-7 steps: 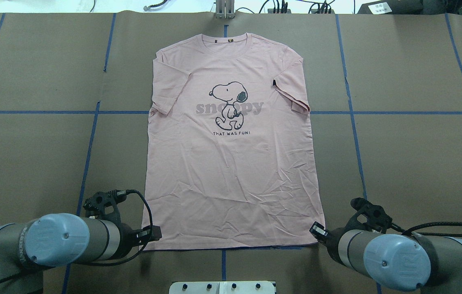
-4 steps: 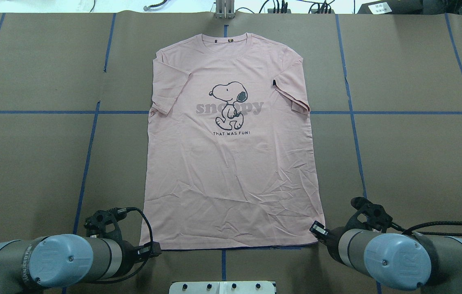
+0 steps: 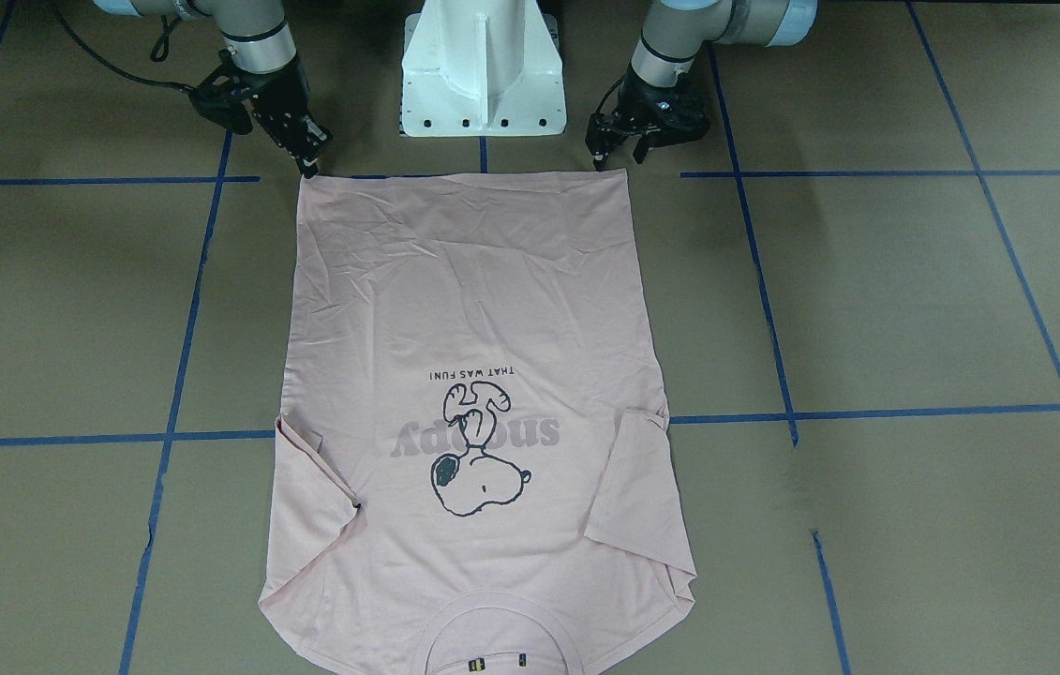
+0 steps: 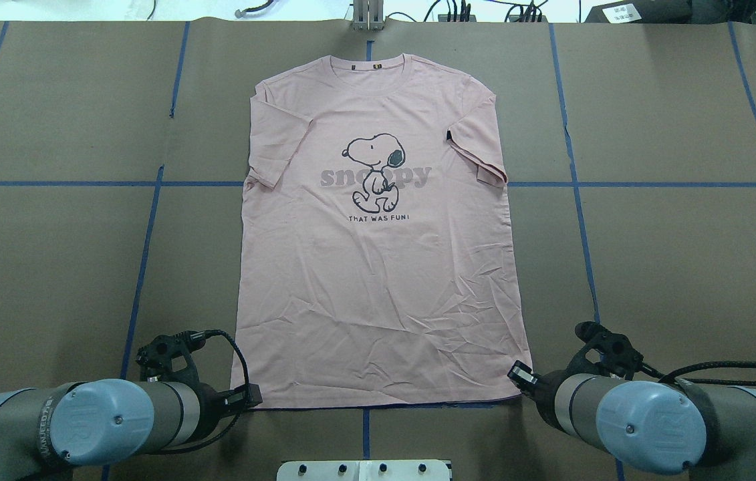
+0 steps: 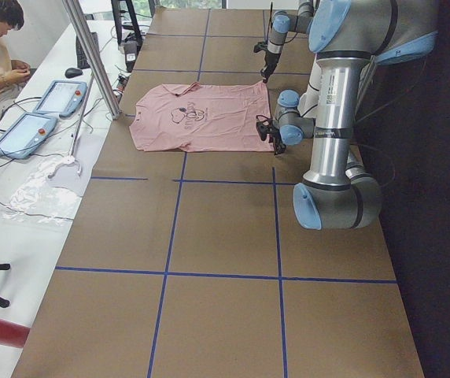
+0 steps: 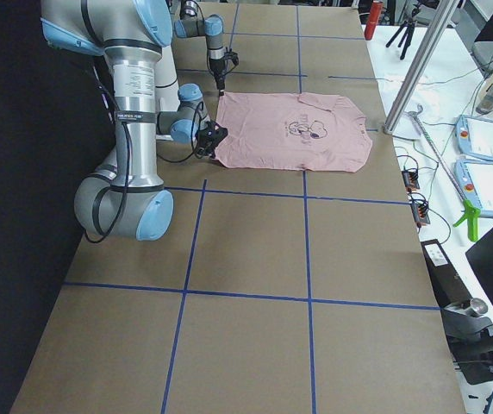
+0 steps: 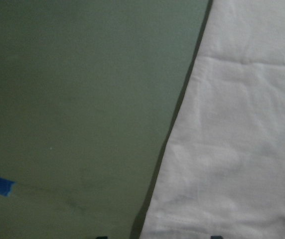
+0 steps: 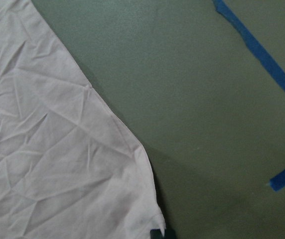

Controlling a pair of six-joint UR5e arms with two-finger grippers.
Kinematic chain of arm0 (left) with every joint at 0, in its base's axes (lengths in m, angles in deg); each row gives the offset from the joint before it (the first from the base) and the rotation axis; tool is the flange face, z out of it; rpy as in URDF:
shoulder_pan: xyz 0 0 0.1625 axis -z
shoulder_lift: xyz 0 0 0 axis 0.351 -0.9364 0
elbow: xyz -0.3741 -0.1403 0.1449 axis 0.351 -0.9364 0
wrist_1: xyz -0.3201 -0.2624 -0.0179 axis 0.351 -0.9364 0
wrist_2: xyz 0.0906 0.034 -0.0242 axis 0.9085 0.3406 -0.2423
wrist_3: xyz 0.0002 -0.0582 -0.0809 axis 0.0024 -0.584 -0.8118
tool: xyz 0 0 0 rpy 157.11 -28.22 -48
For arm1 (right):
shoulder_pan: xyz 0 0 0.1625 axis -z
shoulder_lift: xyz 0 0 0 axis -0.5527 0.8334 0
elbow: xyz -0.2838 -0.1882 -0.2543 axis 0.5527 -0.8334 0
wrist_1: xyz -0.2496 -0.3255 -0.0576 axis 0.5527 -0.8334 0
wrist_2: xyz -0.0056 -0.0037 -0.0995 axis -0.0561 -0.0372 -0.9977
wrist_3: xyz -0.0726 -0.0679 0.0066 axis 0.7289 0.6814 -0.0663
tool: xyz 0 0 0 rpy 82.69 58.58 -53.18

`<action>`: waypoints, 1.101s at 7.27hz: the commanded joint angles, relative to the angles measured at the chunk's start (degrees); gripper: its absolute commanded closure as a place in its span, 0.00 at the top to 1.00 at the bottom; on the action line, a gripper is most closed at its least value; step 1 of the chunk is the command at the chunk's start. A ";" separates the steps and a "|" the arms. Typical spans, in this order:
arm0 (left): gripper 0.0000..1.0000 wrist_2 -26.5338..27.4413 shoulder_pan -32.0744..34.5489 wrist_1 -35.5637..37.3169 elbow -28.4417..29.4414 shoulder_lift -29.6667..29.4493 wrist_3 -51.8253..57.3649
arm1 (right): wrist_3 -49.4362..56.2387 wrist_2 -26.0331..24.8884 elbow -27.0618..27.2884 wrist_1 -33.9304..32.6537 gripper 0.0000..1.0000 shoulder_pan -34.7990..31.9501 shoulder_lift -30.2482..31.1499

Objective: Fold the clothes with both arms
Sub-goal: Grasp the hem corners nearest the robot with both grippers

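The pink T-shirt (image 4: pixel 378 267) lies flat, print up, on the brown table (image 4: pixel 50 254), reading "snoopy" and "THAT WAS FUN!". The left gripper (image 3: pixel 619 159) straddles one hem corner, fingers apart. The right gripper (image 3: pixel 309 167) has its tips pinched together on the other corner.

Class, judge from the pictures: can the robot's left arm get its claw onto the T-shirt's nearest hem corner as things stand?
Probably yes. The left claw hangs open right beside that corner of the T-shirt, just above the table, and nothing lies on the hem there or stands between them.
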 commanded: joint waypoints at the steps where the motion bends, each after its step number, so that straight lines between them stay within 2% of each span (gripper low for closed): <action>1: 0.69 0.20 0.01 0.05 0.18 0.03 0.00 | 0.08 0.00 -0.04 0.00 0.00 0.00 0.00; 2: 0.54 0.20 0.10 0.05 0.18 -0.05 0.00 | 0.08 0.00 -0.04 0.00 0.00 0.00 0.09; 4: 0.06 0.20 -0.08 0.49 0.36 -0.06 0.00 | 0.17 0.00 -0.04 -0.09 0.00 0.00 0.09; 5: 0.00 0.20 -0.08 0.75 0.10 -0.06 0.00 | 0.35 0.09 -0.04 -0.09 0.00 -0.09 0.18; 8: 0.00 0.20 0.27 1.20 -4.28 0.73 -0.26 | 0.43 0.17 0.91 -0.09 0.00 -0.01 1.22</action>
